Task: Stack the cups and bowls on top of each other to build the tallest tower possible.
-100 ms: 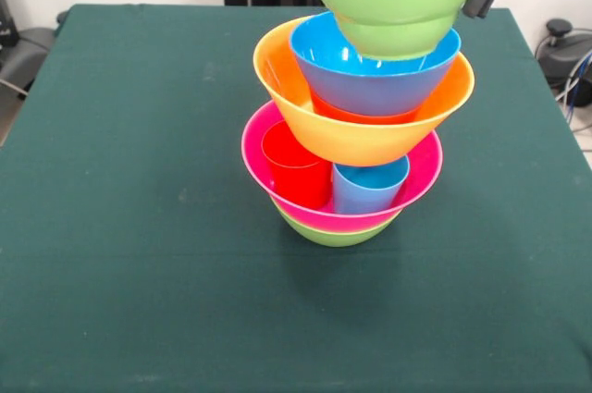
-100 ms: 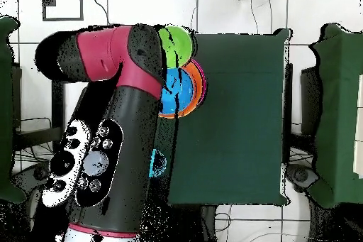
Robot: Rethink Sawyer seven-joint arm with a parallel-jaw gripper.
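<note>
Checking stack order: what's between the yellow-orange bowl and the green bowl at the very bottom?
The pink bowl, sitting on the bottom green bowl and holding the red cup and light blue cup, which carry the yellow-orange bowl. Front view shows it.

Bright, even light; soft shadows

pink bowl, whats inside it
Inside the pink bowl stand a red cup and a light blue cup. The yellow-orange bowl on top hides anything behind them.
</note>
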